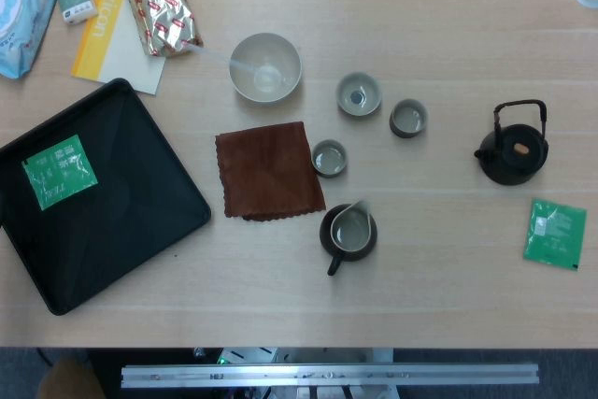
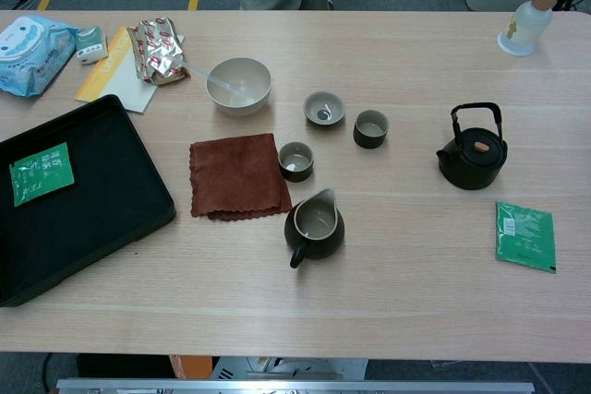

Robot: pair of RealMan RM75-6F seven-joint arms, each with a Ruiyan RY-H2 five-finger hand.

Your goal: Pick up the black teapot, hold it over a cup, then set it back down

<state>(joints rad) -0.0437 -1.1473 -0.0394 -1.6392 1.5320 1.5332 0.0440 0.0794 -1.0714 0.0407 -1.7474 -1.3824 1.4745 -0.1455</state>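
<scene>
Pale wood table (image 2: pixel 388 302) w/ black teapot (image 2: pixel 474 161), grey floor behind.

The black teapot (image 1: pixel 511 153) stands upright on the table, at about 3 o'clock from the middle of the scene. Its body is squat and round, its bail handle is raised above the lid, the lid carries a small tan knob, and a short spout points to 9 o'clock. Three small cups stand upright and well apart from it towards 9 o'clock: a dark cup (image 1: pixel 408 119) nearest, a wide pale cup (image 1: pixel 359 94) at 10 o'clock, and a small cup (image 1: pixel 329 158) farthest.
</scene>
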